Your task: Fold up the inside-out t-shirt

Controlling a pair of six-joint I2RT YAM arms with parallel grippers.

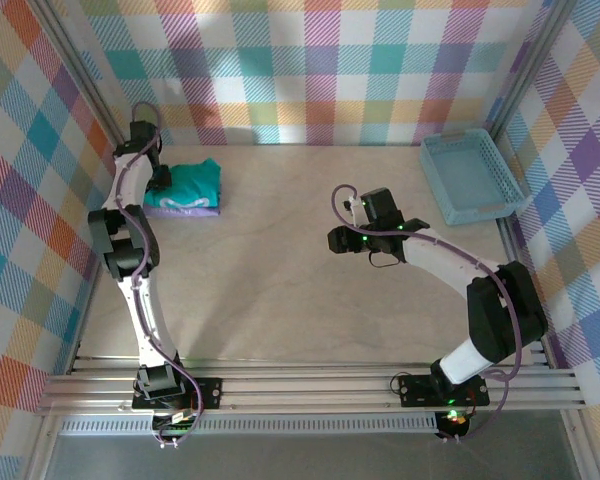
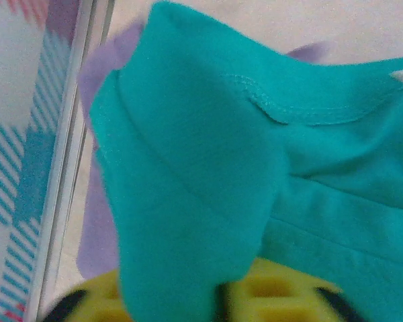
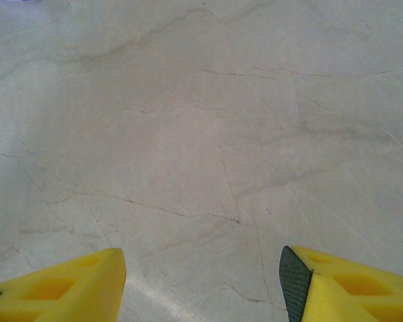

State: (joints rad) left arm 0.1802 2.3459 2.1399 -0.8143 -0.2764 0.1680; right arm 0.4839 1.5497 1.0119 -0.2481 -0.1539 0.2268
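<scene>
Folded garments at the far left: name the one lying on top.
The teal-green t-shirt; the lavender garment lies beneath it, showing as a purple edge along its near side.

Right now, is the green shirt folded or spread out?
Folded: the t-shirt sits as a compact bundle on the purple garment.

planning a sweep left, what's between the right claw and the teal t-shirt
Nothing: in the top view, the stretch of table between the right claw and the t-shirt is bare.
</scene>
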